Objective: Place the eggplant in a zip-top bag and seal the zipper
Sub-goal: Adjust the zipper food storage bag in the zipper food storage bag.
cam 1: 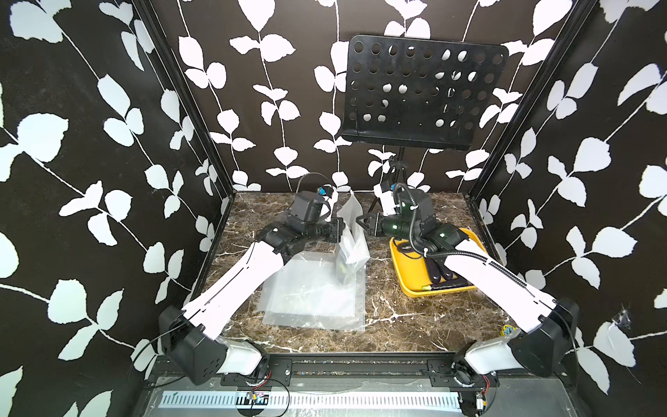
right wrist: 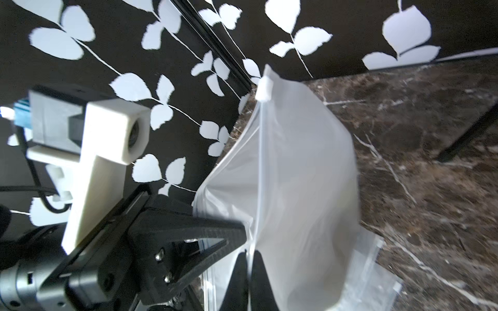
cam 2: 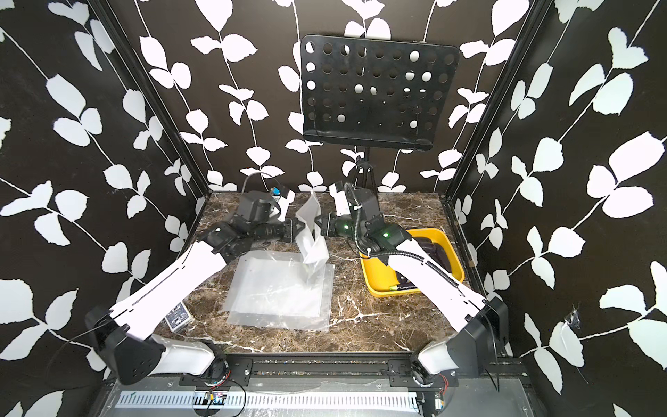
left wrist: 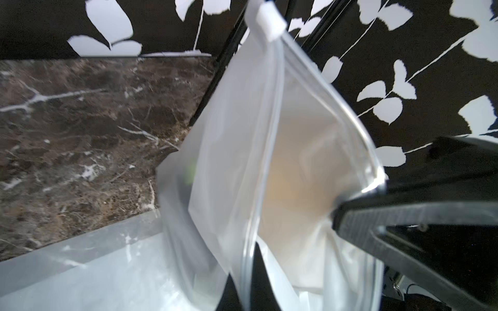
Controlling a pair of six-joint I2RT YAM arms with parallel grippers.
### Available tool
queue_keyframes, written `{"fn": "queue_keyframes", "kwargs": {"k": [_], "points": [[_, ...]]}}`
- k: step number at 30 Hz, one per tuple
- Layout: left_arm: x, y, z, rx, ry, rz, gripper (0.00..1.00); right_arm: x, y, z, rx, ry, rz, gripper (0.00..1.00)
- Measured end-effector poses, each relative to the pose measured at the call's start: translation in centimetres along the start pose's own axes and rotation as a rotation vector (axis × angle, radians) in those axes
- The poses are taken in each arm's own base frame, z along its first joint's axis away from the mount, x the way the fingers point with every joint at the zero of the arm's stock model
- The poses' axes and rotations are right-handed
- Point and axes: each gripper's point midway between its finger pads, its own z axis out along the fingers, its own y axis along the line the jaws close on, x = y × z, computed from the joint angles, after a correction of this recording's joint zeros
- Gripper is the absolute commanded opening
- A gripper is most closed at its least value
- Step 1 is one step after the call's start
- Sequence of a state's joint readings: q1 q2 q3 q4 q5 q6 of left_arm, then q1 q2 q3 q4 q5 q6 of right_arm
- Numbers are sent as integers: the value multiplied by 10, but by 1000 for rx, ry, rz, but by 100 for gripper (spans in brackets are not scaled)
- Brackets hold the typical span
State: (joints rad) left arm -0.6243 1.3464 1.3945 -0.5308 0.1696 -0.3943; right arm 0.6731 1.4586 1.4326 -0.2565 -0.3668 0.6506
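Observation:
A frosted zip-top bag (cam 1: 352,231) (cam 2: 310,231) hangs upright over the middle of the table, its mouth spread open between my two grippers. My left gripper (cam 1: 343,231) (left wrist: 249,285) is shut on one side of the rim. Facing it, my right gripper (cam 1: 360,221) (right wrist: 250,272) is shut on the opposite side. The white slider (left wrist: 269,23) (right wrist: 264,87) sits at the far end of the zipper. A dark shape with a green spot (cam 1: 341,269) shows through the bag's lower part. Dark purple eggplants (cam 1: 438,270) (cam 2: 433,249) lie in the yellow tray (cam 1: 411,278), partly under my right arm.
More flat clear bags (cam 1: 314,292) lie on the marble table beneath the held one. A black perforated music stand (cam 1: 422,94) rises at the back. A deck of cards (cam 2: 177,316) lies by my left arm. Patterned walls close in both sides.

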Motion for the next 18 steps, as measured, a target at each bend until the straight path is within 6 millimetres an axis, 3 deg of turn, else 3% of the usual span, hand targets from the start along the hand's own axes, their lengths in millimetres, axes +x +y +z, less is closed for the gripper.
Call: {"fn": "queue_keyframes", "kwargs": {"k": [4, 9, 14, 18], "points": [[-11, 10, -27, -40, -49, 8, 0, -2, 28, 24, -79, 27, -25, 1], [-12, 23, -58, -114, -74, 9, 0, 16, 51, 63, -156, 105, -34, 0], [-22, 17, -78, -119, -91, 23, 0, 35, 54, 78, -185, 159, -8, 1], [-18, 14, -64, -93, -54, 19, 0, 45, 39, 69, -155, 155, 9, 1]]}}
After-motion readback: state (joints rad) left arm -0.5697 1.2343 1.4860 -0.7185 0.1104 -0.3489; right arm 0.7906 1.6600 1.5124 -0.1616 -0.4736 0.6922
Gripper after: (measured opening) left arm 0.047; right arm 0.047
